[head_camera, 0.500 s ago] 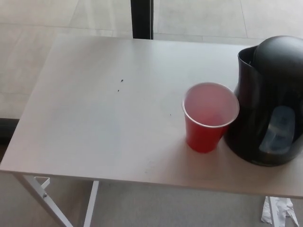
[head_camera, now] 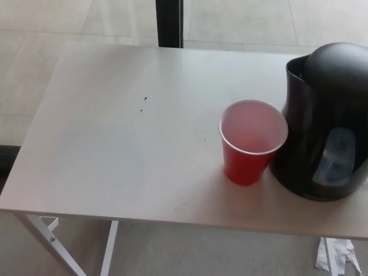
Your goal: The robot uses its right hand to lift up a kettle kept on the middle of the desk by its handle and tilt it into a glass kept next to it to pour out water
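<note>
A black kettle (head_camera: 325, 123) stands upright at the counter's (head_camera: 115, 132) right side, its right edge cut off by the frame. A red cup (head_camera: 250, 141) sits just beside it, on its left. Neither robot hand shows, so I cannot tell their state.

**Cup and kettle side by side at the right of the surface**

The kettle (head_camera: 325, 123) stands upright on the surface (head_camera: 115, 144) at its right side, partly cut by the picture's right edge. The cup (head_camera: 252, 142) stands upright just to its left, touching or all but touching the kettle's body. Both sit toward the near edge. The left and middle of the surface carry only a few small specks (head_camera: 143, 104). Behind the far edge a post (head_camera: 169, 23) rises from the floor. Crumpled paper (head_camera: 338, 256) lies on the floor below the near right corner.
</note>
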Available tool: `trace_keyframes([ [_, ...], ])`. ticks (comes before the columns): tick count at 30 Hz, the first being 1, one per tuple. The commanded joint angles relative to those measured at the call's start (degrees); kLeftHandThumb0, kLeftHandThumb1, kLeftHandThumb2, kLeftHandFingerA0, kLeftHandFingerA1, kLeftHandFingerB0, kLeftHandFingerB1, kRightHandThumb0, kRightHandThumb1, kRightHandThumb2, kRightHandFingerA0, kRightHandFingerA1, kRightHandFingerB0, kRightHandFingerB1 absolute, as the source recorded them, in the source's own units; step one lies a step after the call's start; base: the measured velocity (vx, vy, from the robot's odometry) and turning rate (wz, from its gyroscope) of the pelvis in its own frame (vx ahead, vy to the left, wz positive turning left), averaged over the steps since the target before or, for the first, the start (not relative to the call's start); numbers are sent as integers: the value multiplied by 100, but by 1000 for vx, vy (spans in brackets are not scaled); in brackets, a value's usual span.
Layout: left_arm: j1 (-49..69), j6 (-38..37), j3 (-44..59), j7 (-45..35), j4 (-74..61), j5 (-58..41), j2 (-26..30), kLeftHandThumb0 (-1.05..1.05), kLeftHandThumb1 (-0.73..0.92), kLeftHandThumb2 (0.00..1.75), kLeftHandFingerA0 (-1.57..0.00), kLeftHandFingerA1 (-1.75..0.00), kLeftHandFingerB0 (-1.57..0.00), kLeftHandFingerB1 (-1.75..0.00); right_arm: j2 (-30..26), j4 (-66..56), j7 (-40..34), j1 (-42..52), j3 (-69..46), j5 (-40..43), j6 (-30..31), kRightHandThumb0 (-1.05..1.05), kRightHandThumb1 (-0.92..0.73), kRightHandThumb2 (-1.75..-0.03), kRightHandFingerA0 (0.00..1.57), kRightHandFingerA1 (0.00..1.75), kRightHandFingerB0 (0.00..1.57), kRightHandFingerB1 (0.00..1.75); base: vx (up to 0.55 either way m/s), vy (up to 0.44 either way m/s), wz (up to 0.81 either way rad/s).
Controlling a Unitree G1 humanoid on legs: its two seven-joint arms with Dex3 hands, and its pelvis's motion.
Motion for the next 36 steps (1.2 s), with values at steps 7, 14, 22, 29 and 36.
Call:
trace_keyframes([
  [7, -88, -311, 324, -541, 215, -606, 221, -105, 72, 87, -109, -113, -88, -130, -1057, -2420, 1722, -915, 1596, 814, 1328, -70, -40, -85, 0, 27, 0, 35, 0, 0, 0],
  [14, -103, -312, 313, -595, 213, -628, 236, -105, 71, 87, -115, -111, -94, -128, -1425, -2853, 2451, -1093, 2889, 481, 1421, -81, -46, -82, 0, 3, 0, 0, 0, 0, 0],
  [22, -121, -387, 186, -623, 333, -509, 307, -105, 73, 87, -108, -115, -80, -139, -1454, -2772, 2474, -1310, 3782, 89, 1244, -78, -43, -81, 0, 12, 0, 0, 0, 0, 0],
  [29, -160, -492, 140, -614, 308, -570, 288, -105, 74, 87, -107, -116, -88, -132, -1285, -1800, 2503, -1850, 4361, -94, 1238, -78, -44, -81, 0, 4, 0, 0, 0, 0, 0],
  [36, -165, -542, 59, -631, 406, -585, 350, -105, 75, 87, -108, -112, -86, -133, -1162, -1393, 2404, -2080, 4632, -338, 1238, -64, -47, -55, 5, 37, 0, 13, 0, 0, 0],
])
